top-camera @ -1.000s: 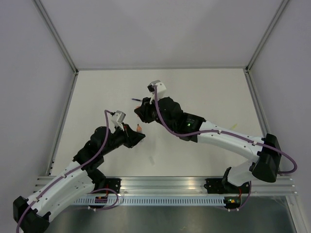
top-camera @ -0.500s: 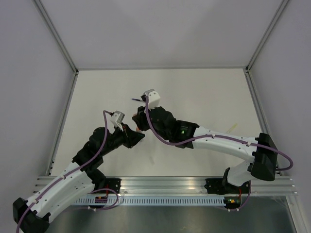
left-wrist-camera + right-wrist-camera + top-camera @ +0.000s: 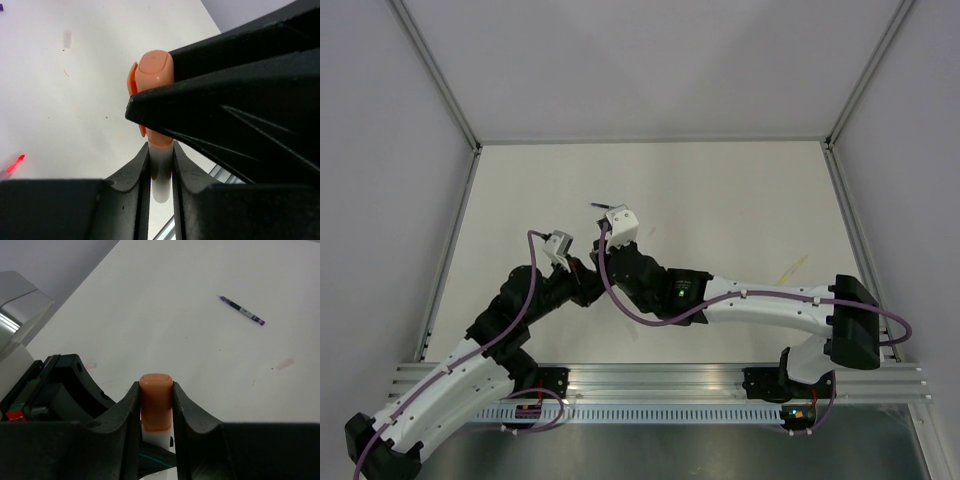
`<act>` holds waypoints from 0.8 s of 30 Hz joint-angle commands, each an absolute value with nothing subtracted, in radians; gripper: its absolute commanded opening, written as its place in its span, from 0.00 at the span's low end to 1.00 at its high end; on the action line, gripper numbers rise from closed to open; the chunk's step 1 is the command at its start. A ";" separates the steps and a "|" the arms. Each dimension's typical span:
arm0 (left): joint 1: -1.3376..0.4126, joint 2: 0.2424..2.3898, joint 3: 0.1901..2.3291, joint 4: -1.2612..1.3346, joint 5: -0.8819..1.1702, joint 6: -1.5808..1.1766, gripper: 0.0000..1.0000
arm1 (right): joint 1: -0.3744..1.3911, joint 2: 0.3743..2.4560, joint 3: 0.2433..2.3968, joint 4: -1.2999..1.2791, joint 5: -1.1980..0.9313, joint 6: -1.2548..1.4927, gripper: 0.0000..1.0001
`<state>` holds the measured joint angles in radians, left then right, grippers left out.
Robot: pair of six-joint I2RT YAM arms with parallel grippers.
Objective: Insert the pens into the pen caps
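A pen with a white barrel (image 3: pixel 161 175) stands between the fingers of my left gripper (image 3: pixel 161 150), which is shut on it. An orange pen cap (image 3: pixel 155 405) sits on the barrel's upper end, and my right gripper (image 3: pixel 155 390) is shut on that cap. In the left wrist view the cap (image 3: pixel 152 75) pokes out above the right gripper's black finger, which crosses in front of it. In the top view the left gripper (image 3: pixel 586 285) and right gripper (image 3: pixel 604 264) meet tip to tip at the table's middle left, and they hide the pen and cap.
A dark purple pen (image 3: pixel 603 206) (image 3: pixel 241 310) lies on the table just beyond the grippers. A pale yellow pen (image 3: pixel 790 268) lies to the right, beside the right forearm. A short red piece (image 3: pixel 15 163) shows at the left wrist view's edge. Metal rails border the table.
My right arm has swung left and nearer, bringing its gripper up against the left gripper. The left gripper has stayed about where it was. Both grips look the same.
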<state>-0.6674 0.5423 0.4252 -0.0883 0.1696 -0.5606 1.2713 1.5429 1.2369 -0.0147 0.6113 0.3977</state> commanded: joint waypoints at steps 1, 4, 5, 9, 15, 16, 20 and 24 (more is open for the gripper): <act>-0.666 0.522 0.429 -0.067 0.112 -0.564 0.02 | 1.324 1.568 1.253 -0.043 0.739 0.393 0.00; -0.666 0.512 0.428 -0.072 0.106 -0.569 0.02 | 1.342 1.578 1.258 -0.054 0.769 0.403 0.00; -0.666 0.506 0.428 -0.074 0.106 -0.571 0.02 | 1.344 1.580 1.258 -0.051 0.767 0.391 0.00; -0.666 0.474 0.422 -0.069 0.109 -0.575 0.02 | 1.347 1.575 1.256 -0.069 0.742 0.403 0.00; -0.664 0.439 0.408 -0.041 0.133 -0.574 0.02 | 1.345 1.513 1.198 -0.040 0.672 0.445 0.04; -0.666 0.430 0.407 -0.034 0.138 -0.577 0.02 | 1.345 1.505 1.187 -0.031 0.664 0.454 0.05; -0.666 0.416 0.408 -0.032 0.150 -0.578 0.02 | 1.347 1.497 1.190 -0.048 0.640 0.471 0.09; -0.666 0.402 0.394 -0.009 0.170 -0.566 0.02 | 1.347 1.496 1.189 -0.052 0.629 0.472 0.23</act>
<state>-0.6712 0.4213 0.3920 -0.1207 0.1932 -0.5610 1.3323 1.5188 1.2064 0.0002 0.6670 0.4492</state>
